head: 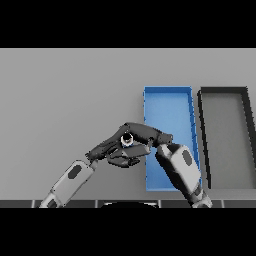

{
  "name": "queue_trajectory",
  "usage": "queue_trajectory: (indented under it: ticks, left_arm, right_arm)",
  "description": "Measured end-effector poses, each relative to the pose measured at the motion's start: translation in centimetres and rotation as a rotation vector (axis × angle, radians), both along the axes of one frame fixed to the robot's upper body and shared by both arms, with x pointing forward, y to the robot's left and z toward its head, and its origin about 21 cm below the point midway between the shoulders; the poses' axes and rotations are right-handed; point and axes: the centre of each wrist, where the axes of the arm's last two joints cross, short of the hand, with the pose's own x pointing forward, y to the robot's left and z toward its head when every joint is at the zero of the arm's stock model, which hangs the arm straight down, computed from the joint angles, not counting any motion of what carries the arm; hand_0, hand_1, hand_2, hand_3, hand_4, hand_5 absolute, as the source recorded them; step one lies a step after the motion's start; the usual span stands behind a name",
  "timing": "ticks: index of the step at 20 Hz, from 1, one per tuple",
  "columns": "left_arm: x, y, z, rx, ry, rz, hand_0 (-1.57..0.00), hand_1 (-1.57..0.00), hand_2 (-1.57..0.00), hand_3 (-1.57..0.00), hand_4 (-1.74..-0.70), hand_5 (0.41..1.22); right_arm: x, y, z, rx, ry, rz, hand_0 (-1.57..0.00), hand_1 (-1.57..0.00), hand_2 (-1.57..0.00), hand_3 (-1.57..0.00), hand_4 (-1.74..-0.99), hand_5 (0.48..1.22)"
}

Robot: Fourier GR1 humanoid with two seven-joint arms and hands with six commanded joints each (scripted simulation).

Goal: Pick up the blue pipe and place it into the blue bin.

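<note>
Bin (167, 107) left of tray (227, 140), both hands (127, 150) just left of bin — pipe (127, 140) between them

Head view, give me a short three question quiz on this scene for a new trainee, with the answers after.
1. True or false: the blue bin lies to the left of the black bin.
2. Which hand is on the small blue pipe? A) the left hand B) the right hand C) neither
3. Fill in: the pipe is not yet inside the ____ bin.

Key:
1. True. The two bins lie side by side, the blue one on the left.
2. B. The right hand's fingers curl round the pipe just left of the blue bin; the left hand lies close beside it, fingers straight.
3. Blue.
</note>
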Motion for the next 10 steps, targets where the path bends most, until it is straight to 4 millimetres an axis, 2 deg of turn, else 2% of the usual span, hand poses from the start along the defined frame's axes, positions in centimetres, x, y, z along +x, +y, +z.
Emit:
queue_trajectory:
  ticks: [2,4,6,7,8,10]
  left_arm:
    - [0.0,-0.3,-0.1,0.011,0.010,0.006,0.00,0.00,0.00,0.00,-0.92,0.507]
    - [0.1,-0.1,0.0,0.004,0.008,0.001,0.00,0.00,0.00,0.00,-0.92,0.503]
    - [-0.8,0.0,0.0,-0.014,0.007,-0.016,0.00,0.00,0.00,0.00,-0.92,0.503]
    - [-0.7,-0.5,0.1,0.013,0.017,-0.010,0.00,0.00,0.00,0.00,-0.92,0.503]
    - [-0.9,-0.4,0.3,0.003,0.011,-0.009,0.00,0.00,0.00,0.00,-0.91,0.502]
    - [-0.7,0.1,0.3,0.007,-0.006,-0.007,0.00,0.00,0.00,0.00,-0.91,0.499]
  right_arm:
    - [0.3,-0.6,1.5,0.022,0.044,-0.003,-1.57,-1.57,-1.57,-1.57,-1.659,1.221]
    - [1.0,-1.4,4.2,0.063,0.078,-0.029,-1.57,-1.57,-1.57,-1.57,-1.689,1.171]
    - [1.3,-2.3,7.1,0.148,0.079,-0.026,-1.57,-1.57,-1.57,-1.57,-1.707,1.141]
    - [1.5,-2.2,8.7,0.191,0.083,-0.023,-1.57,-1.57,-1.57,-1.57,-1.714,1.134]
    - [2.1,-2.7,10.4,0.209,0.028,-0.056,-1.57,-1.57,-1.57,-1.57,-1.720,1.127]
    - [2.9,-3.5,12.5,0.245,-0.006,-0.124,-1.57,-1.57,-1.57,-1.57,-1.727,1.113]
